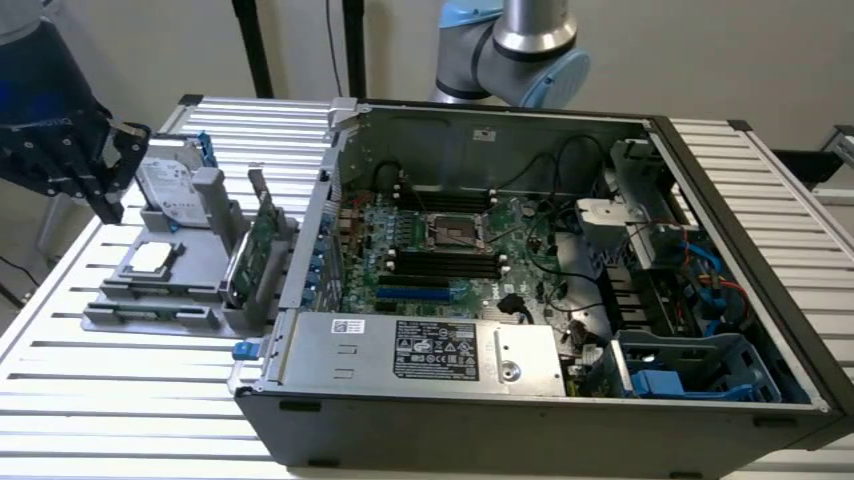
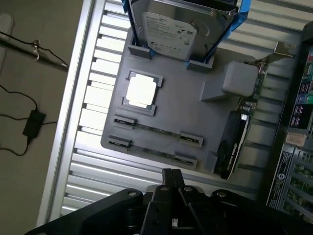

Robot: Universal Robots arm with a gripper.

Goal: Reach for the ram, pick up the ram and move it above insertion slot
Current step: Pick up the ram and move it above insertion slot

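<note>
Watching black two-finger gripper [image 2: 172, 177] hovering above silver slatted table [image 2: 93, 117], fingers pressed together, gripping nothing. Long narrow ram stick [image 2: 152, 152] showing edge-on, standing between end clips of flat grey plastic holder [image 2: 181, 112], apart from gripper. It is the one of two such sticks lying farther from square silver processor chip [image 2: 142, 90].
</note>
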